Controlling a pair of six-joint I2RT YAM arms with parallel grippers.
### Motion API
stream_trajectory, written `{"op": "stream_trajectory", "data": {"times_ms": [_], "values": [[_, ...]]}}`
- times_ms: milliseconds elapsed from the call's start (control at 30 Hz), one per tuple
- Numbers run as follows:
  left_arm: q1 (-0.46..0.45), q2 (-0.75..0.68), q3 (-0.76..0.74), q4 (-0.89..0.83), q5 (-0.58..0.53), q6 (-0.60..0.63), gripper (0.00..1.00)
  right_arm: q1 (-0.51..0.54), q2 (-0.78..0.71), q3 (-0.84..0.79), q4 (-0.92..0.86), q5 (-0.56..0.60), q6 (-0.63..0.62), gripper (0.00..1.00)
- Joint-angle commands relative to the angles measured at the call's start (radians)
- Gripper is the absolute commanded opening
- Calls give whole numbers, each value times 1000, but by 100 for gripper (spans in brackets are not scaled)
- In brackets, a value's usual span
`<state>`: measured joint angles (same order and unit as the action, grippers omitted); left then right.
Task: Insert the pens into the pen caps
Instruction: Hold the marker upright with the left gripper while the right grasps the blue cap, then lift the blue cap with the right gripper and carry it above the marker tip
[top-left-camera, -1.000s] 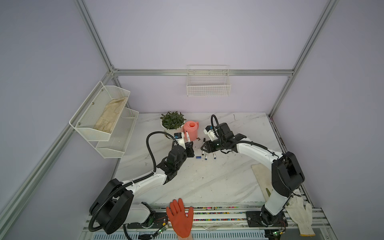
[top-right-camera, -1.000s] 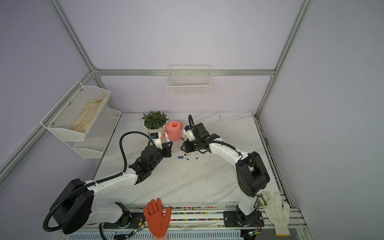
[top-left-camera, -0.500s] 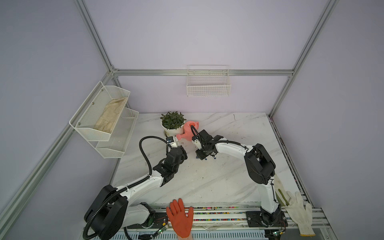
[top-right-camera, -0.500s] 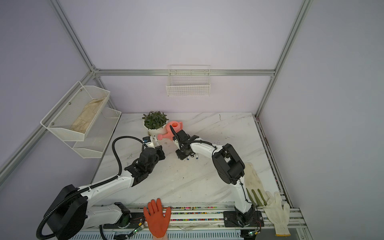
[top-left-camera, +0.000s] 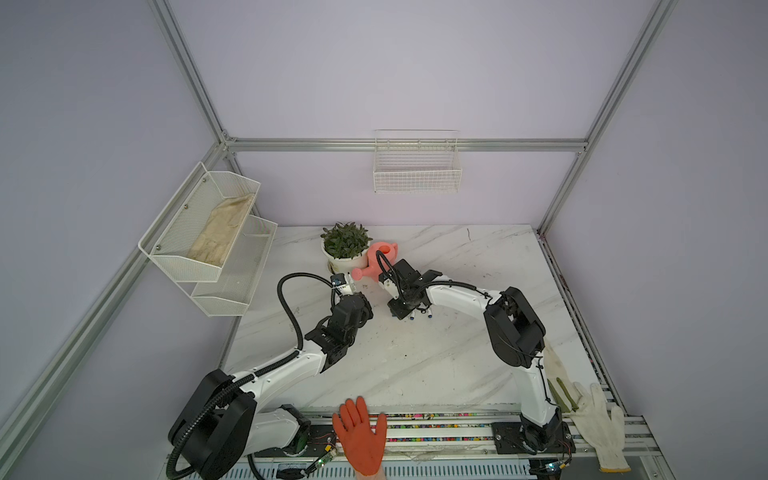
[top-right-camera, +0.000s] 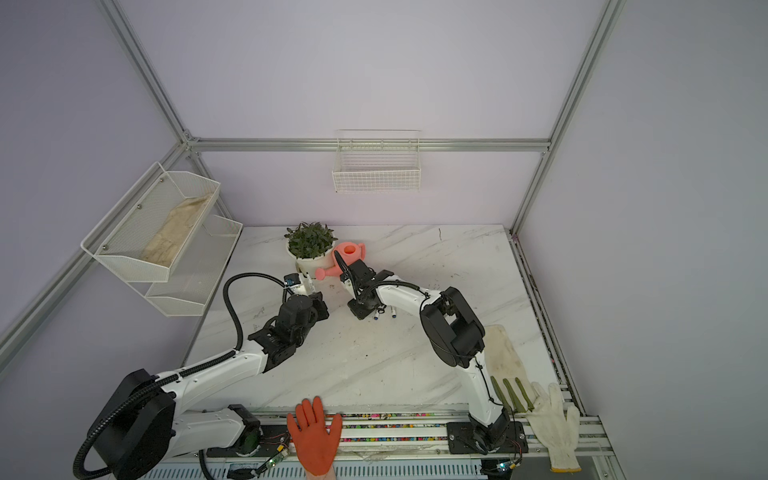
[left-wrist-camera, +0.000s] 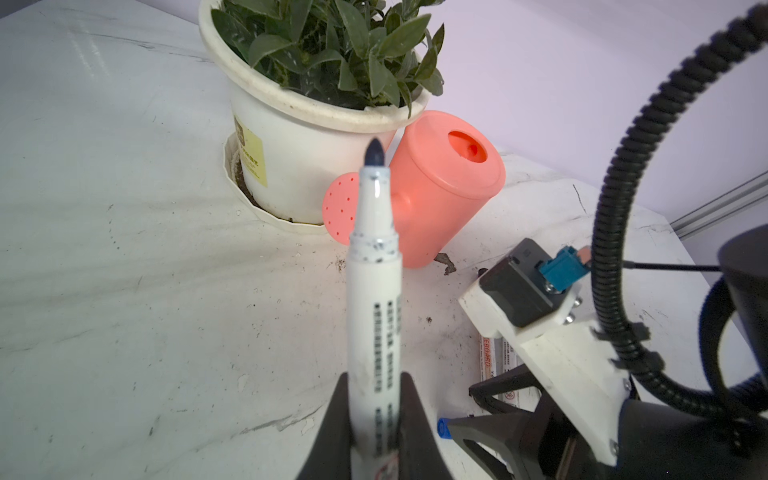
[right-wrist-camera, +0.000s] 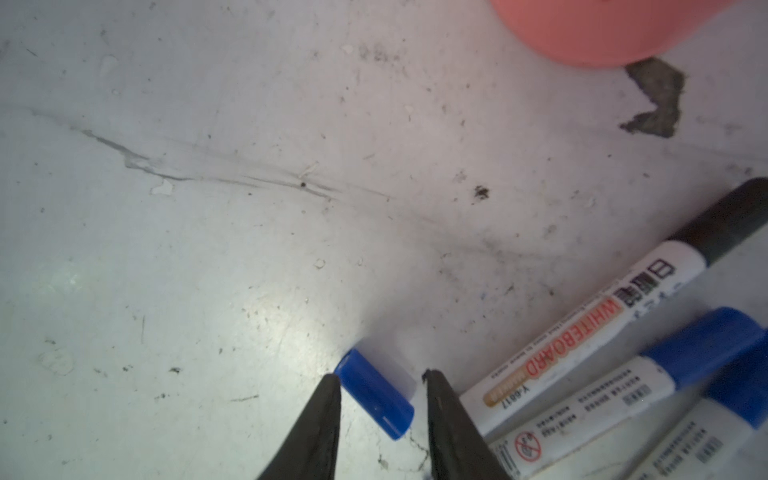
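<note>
Since a second ago the right arm has folded in, carrying the right gripper (right-wrist-camera: 380, 376) leftward and down to the table (right-wrist-camera: 208, 208). Its fingers stand partly open, straddling a blue cap (right-wrist-camera: 374, 395) that lies flat between them. One finger seems to touch it, though blur leaves that unsure. Three capped pens (right-wrist-camera: 582, 332) lie just outside the other finger. The left gripper (left-wrist-camera: 376, 386) is clamped on an uncapped pen (left-wrist-camera: 374, 270), its dark tip jutting beyond the fingertips toward the watering can (left-wrist-camera: 440, 199).

Potted plant (left-wrist-camera: 307, 137) beside pink watering can (left-wrist-camera: 449, 195)
</note>
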<state>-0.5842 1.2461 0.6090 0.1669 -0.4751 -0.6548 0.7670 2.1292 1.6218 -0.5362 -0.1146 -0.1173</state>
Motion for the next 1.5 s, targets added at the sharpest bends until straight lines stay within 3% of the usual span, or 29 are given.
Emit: {"op": "stream_trajectory", "data": {"times_ms": [0, 867, 1200, 1467], "values": [[6, 3, -29, 19, 2, -16, 0, 5, 29, 5, -21, -28, -27, 37], [6, 22, -12, 3, 31, -33, 0, 51, 67, 20, -139, 133, -6, 32], [6, 26, -3, 4, 41, -27, 0, 51, 52, 26, -173, 126, 6, 32], [7, 26, 3, 3, 41, -22, 0, 51, 51, 32, -187, 70, 24, 24]]}}
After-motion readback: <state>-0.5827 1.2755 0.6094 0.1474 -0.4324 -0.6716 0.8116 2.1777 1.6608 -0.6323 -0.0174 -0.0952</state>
